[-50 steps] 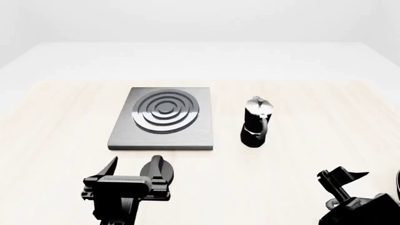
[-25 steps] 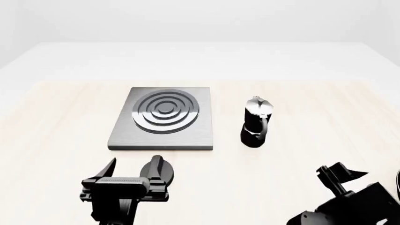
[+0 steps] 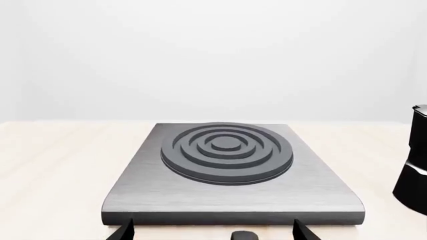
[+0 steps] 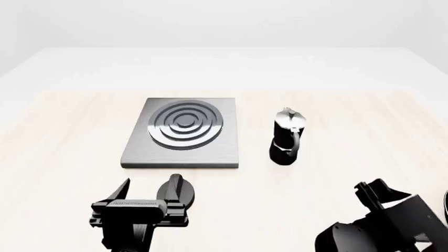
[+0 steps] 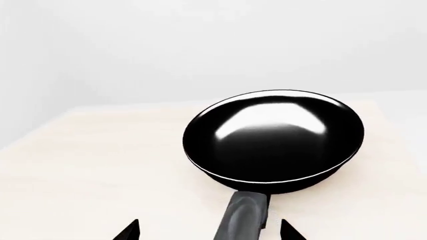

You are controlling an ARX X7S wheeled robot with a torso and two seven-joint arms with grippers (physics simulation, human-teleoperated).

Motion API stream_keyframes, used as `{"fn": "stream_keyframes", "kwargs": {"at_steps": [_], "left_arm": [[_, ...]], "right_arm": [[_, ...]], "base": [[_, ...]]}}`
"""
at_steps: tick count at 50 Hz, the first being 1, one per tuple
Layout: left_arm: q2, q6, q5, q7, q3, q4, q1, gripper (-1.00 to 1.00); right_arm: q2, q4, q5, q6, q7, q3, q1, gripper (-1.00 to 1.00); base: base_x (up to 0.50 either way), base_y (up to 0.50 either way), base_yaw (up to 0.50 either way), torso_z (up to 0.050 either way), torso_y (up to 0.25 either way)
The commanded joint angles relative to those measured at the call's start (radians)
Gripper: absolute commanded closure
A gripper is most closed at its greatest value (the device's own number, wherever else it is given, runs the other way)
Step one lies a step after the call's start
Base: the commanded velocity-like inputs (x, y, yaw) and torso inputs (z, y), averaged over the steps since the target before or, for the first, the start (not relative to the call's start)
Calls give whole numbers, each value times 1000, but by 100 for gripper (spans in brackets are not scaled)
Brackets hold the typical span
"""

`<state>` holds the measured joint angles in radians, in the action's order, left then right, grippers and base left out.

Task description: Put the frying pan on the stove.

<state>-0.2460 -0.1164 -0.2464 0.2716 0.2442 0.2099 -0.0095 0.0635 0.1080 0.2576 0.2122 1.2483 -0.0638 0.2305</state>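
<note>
Between the right gripper's two wide-open, empty tips lies the frying pan's handle. The frying pan sits on the table, far off to the right of the stove. Move in straight, then squeeze the handle firmly. The left gripper is open and empty too.

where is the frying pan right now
The frying pan shows only in the right wrist view, sitting on the table with its handle pointing back between the right gripper's open jaws. In the head view it is almost entirely out of frame.
</note>
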Motion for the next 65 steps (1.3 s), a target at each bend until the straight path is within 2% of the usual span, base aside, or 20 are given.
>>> {"fn": "stream_keyframes", "kwargs": {"at_steps": [1, 24, 44, 53, 65], "left_arm": [[-3, 7, -6, 3, 4, -6, 1, -100], [-11, 26, -18, 7, 7, -23, 2, -100], [-17, 36, -27, 12, 10, -31, 5, -100], [-20, 36, -27, 17, 16, -30, 4, -100], [-22, 33, -29, 21, 22, -27, 2, -100]], "right_arm": [[2, -57, 21, -2, 30, -4, 45, -100], [4, -219, 12, -32, 109, -11, 140, -100], [26, -363, 61, -84, 67, -23, 167, -100], [41, -376, 70, -76, 59, -19, 173, -100], [70, -284, 131, 5, 54, -39, 142, -100]], "base": [[0, 0, 0, 0, 0], [0, 0, 0, 0, 0], [0, 0, 0, 0, 0], [0, 0, 0, 0, 0], [0, 0, 0, 0, 0]]}}
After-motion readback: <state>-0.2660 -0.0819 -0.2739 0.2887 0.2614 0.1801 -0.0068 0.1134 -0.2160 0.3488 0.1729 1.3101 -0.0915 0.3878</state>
